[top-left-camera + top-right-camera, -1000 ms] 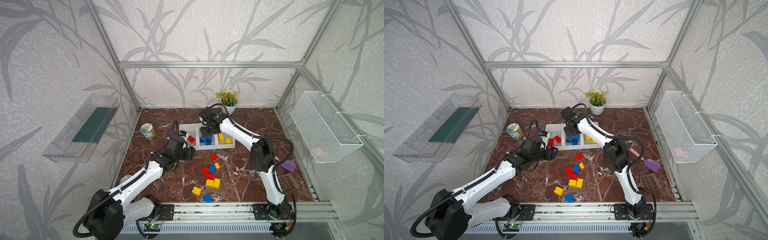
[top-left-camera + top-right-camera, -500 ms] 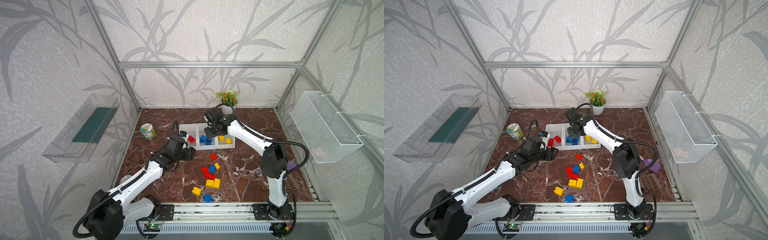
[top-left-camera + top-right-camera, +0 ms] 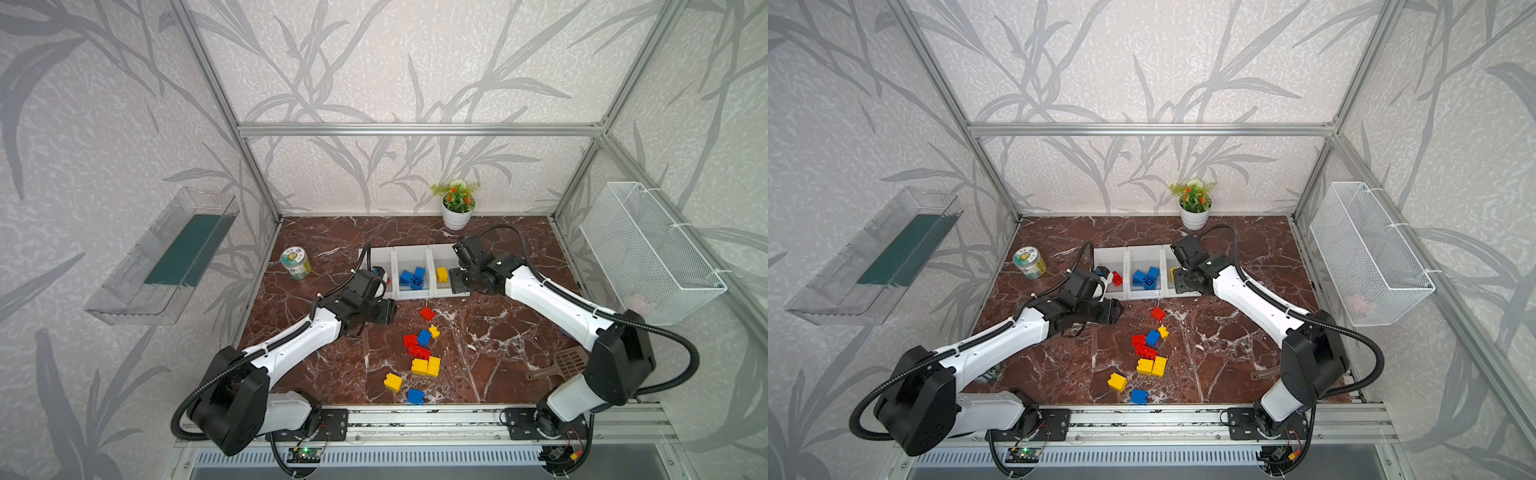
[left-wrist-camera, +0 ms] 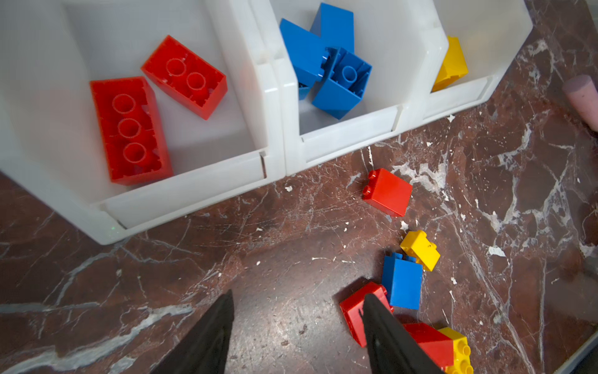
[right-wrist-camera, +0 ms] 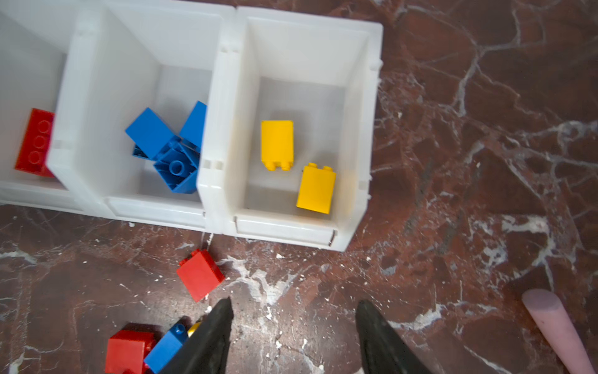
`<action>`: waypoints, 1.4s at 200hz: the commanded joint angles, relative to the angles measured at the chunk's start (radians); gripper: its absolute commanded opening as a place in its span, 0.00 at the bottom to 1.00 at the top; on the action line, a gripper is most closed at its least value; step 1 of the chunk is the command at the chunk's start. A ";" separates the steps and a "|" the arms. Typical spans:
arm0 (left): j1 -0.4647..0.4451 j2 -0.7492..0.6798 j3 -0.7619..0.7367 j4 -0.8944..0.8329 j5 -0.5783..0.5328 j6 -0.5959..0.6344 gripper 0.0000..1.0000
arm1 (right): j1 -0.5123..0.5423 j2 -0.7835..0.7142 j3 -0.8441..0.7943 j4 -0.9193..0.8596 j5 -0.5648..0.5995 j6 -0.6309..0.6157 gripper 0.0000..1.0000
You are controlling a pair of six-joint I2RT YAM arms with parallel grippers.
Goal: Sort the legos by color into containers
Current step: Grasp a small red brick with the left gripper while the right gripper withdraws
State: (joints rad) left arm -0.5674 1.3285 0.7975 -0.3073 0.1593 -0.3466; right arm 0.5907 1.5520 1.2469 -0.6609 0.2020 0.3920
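Observation:
The three white containers [image 3: 409,251] stand in a row at the back. In the left wrist view the left one holds two red legos [image 4: 129,129], the middle one blue legos [image 4: 336,71]. The right one holds two yellow legos [image 5: 277,144]. Loose red, blue and yellow legos [image 3: 419,352] lie in front of them; a single red brick [image 3: 427,313] lies nearest the containers. My left gripper [image 4: 296,304] is open and empty, low over the floor beside a red brick [image 4: 352,311]. My right gripper [image 5: 294,302] is open and empty, in front of the right container.
A potted plant [image 3: 456,205] stands at the back wall, a tin can [image 3: 295,263] at the left. A brown slotted scoop [image 3: 569,361] lies front right, near a pink cylinder [image 5: 556,327]. A wire basket [image 3: 648,253] and a clear tray [image 3: 166,257] hang on the side walls.
My right arm has swung right, from over the middle container to the right container's front. The left arm has moved down a little.

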 commanded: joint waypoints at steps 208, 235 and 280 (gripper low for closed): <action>-0.226 0.632 0.526 -0.188 -0.070 0.244 0.70 | -0.212 -0.361 -0.328 0.038 -0.035 0.030 0.64; -0.228 0.654 0.526 -0.178 -0.078 0.246 0.68 | -0.213 -0.365 -0.330 0.035 -0.033 0.031 0.63; -0.236 0.659 0.516 -0.151 -0.067 0.237 0.55 | -0.213 -0.383 -0.334 0.026 -0.032 0.038 0.64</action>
State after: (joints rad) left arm -0.7921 1.9720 1.3018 -0.4561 0.0959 -0.1238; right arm 0.3820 1.2041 0.9268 -0.6308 0.1734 0.4297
